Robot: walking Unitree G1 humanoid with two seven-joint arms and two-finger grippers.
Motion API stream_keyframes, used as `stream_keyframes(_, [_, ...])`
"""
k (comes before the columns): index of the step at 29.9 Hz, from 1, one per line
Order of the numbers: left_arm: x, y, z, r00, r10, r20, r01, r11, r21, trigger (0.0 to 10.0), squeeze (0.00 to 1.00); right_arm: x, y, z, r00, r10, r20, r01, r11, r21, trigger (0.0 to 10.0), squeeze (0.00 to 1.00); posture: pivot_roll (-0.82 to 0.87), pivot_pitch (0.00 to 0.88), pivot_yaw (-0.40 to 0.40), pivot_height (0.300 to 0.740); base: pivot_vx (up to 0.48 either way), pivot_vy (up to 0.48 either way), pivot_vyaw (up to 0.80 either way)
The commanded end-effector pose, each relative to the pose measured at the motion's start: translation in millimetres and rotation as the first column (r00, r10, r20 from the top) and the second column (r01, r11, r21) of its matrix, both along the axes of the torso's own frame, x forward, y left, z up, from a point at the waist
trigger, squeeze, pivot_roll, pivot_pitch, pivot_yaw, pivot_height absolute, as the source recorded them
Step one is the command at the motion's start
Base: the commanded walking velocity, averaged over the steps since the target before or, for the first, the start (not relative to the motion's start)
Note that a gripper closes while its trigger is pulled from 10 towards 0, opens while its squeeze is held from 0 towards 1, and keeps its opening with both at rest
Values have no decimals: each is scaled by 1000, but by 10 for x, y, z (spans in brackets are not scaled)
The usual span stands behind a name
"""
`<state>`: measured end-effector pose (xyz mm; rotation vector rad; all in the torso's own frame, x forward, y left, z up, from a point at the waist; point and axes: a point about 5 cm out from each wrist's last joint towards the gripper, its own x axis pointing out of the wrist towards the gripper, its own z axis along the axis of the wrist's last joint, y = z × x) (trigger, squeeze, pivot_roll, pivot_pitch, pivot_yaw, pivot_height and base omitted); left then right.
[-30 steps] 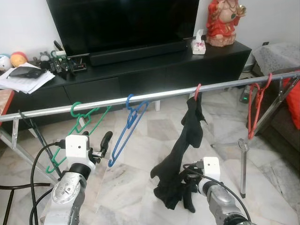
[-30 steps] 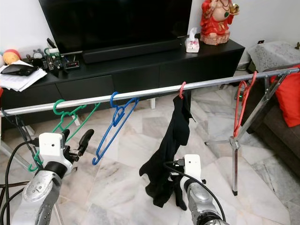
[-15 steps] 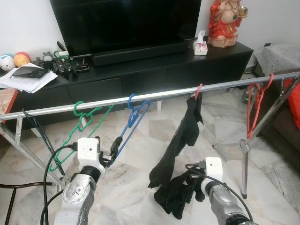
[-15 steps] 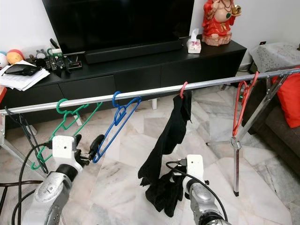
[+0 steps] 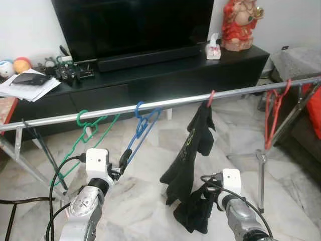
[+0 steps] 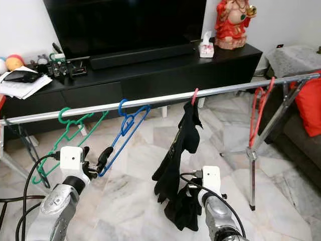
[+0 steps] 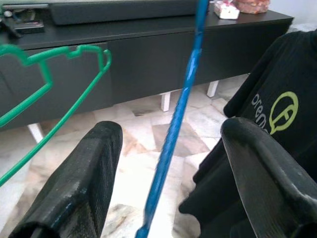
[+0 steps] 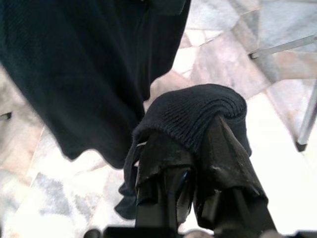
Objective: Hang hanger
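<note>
Two tools work below a silver clothes rail point(image 5: 165, 102). The left tool point(image 7: 171, 163) is spread wide around the lower bar of a blue hanger point(image 5: 140, 128), which already hooks on the rail beside a green hanger point(image 5: 83, 133). The right tool point(image 8: 198, 148) is clenched on a fold of the black garment point(image 5: 193, 150) hanging from a red hanger point(image 5: 211, 95). Judging by this, a clean finish means squeezing the blue bar squarely, then steadying it without dragging its hook along the rail or tugging the cloth.
</note>
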<state>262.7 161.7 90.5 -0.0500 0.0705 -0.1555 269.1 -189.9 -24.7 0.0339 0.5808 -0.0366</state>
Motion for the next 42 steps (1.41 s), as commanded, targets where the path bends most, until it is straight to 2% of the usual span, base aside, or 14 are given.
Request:
stream_keyframes(1, [18, 4, 25, 1000, -3, 14, 3, 1000, 22, 10000, 0, 41, -17, 39, 1000, -24, 18, 24, 1000, 1, 10000, 0, -125, 0, 34, 740, 285, 0, 0])
stream_keyframes(8, [19, -3, 23, 1000, -8, 15, 8, 1000, 27, 10000, 0, 38, -36, 36, 999, -35, 9, 35, 999, -19, 10000, 0, -124, 0, 36, 740, 294, 0, -725])
stream_keyframes(16, [22, -1, 28, 1000, -8, 18, 7, 999, 32, 10000, 0, 49, -26, 49, 999, -33, 23, 33, 999, -3, 10000, 0, -125, 0, 37, 740, 219, 0, 0])
stream_keyframes(24, [-49, 155, 29, 1000, 9, 2, -9, 997, 75, 10000, 0, 74, -2, 69, 999, -25, 37, 25, 1000, 7, 10000, 0, -120, 0, 39, 740, 0, 0, 0])
stream_keyframes(27, [-77, 220, -41, 999, -10, -50, 16, 994, 107, 10000, 0, 78, 15, 71, 999, -16, 39, 15, 1000, 11, 10000, 0, -120, 0, 39, 740, 0, 0, 0])
stream_keyframes(30, [-76, 224, -49, 998, -13, -56, 19, 993, 112, 10000, 0, 79, 16, 72, 999, -15, 39, 15, 1000, 11, 10000, 0, -120, 0, 39, 740, 0, 0, 0])
stream_keyframes(33, [-14, 232, -103, 995, -31, -99, 47, 986, 163, 10000, 0, 86, 27, 79, 999, -14, 45, 13, 1000, 13, 10000, 0, -122, 0, 43, 740, 0, 0, 0])
stream_keyframes(37, [55, 211, -104, 994, -55, -99, 69, 986, 150, 10000, 0, 89, 35, 81, 999, -14, 47, 13, 1000, 15, 10000, 0, -126, 0, 45, 740, 0, 0, 0])
stream_keyframes(41, [185, 163, -73, 989, -109, -95, 123, 980, 158, 10000, 0, 94, 40, 87, 999, -15, 53, 13, 1000, 21, 10000, 0, -133, 0, 50, 740, 0, 0, 0])
stream_keyframes(42, [239, 148, -60, 986, -137, -98, 153, 971, 182, 10000, 0, 95, 38, 87, 998, -17, 52, 15, 1000, 21, 10000, 0, -131, 0, 51, 740, 0, 0, 0])
